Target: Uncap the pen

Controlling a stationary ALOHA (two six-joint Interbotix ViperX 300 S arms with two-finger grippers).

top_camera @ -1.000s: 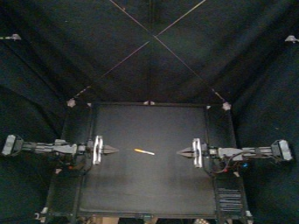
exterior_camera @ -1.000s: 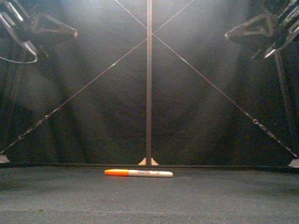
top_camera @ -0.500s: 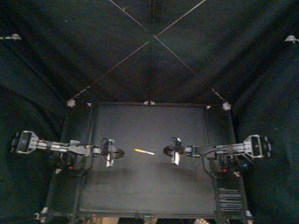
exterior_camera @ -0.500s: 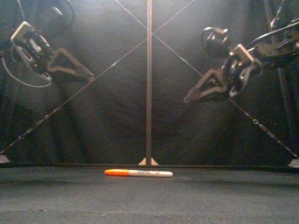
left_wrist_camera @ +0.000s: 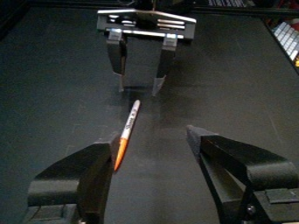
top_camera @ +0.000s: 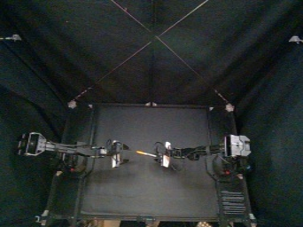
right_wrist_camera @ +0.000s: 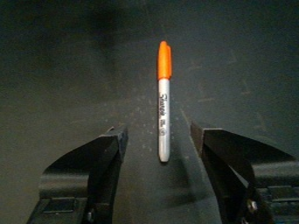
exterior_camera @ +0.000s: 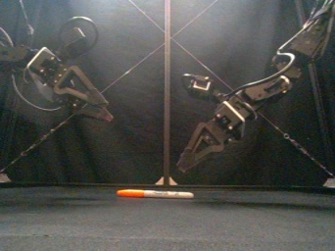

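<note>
Top view: the pen (top_camera: 144, 154) lies flat near the centre of the tabletop (top_camera: 119, 191), its length running roughly 10 to 4 o'clock. The left gripper (top_camera: 120, 153) stands at the pen's 9 o'clock and the right gripper (top_camera: 159, 155) at its 3 o'clock, both close to it. Front view: the pen (exterior_camera: 155, 194) rests on the tabletop with its orange cap (exterior_camera: 128, 193) toward 9 o'clock. Both grippers hang above it, apart from it, the right gripper (exterior_camera: 183, 169) lower than the left gripper (exterior_camera: 108, 118). Left wrist view: the left fingers (left_wrist_camera: 82, 175) are spread and released, with the cap end of the pen (left_wrist_camera: 126, 131) just inside one of them; contact cannot be determined. Right wrist view: the right fingers (right_wrist_camera: 100, 162) are spread and released, and the pale barrel end of the pen (right_wrist_camera: 163, 101) lies between them.
</note>
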